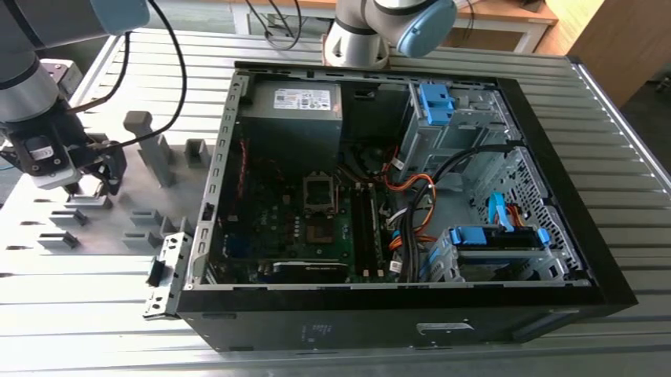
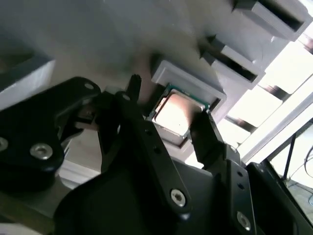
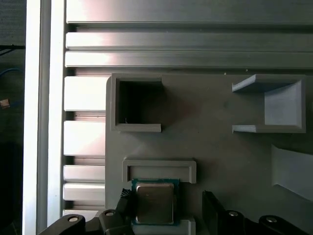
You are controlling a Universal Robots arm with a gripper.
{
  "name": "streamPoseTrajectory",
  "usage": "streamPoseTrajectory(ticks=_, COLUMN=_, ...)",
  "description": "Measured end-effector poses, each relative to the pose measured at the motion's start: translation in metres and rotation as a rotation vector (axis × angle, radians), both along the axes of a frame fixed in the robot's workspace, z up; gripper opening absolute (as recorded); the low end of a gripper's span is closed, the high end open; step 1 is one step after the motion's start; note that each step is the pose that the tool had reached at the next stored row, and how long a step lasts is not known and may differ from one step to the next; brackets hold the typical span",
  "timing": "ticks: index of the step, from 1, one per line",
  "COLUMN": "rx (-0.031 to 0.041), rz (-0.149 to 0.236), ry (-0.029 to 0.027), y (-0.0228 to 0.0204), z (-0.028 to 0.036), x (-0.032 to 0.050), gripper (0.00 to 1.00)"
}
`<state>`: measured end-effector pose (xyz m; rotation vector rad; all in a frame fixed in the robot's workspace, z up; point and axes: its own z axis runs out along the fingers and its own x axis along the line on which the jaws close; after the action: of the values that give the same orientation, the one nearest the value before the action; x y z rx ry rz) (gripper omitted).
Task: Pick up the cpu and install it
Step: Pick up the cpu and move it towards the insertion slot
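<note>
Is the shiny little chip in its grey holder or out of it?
In. The cpu lies flat between the grey holder walls, and the open gripper straddles it.

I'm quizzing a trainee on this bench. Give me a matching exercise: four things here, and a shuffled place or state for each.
1 cpu
2 pincer
3 power supply
4 orange cables

a grey box in a corner of the case
b open, outside the case
c lying in a grey holder
d looped through the middle of the case

Pairs: 1-c, 2-b, 3-a, 4-d
</note>
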<state>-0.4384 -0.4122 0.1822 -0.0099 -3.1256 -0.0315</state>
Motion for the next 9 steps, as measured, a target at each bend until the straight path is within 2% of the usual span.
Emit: streamPoseTrajectory(ticks=9, rx=-0.0001, rz=0.0, ry=0.0002, y=-0.0001, z=-0.0012, x=-0.0004, gripper=0.68)
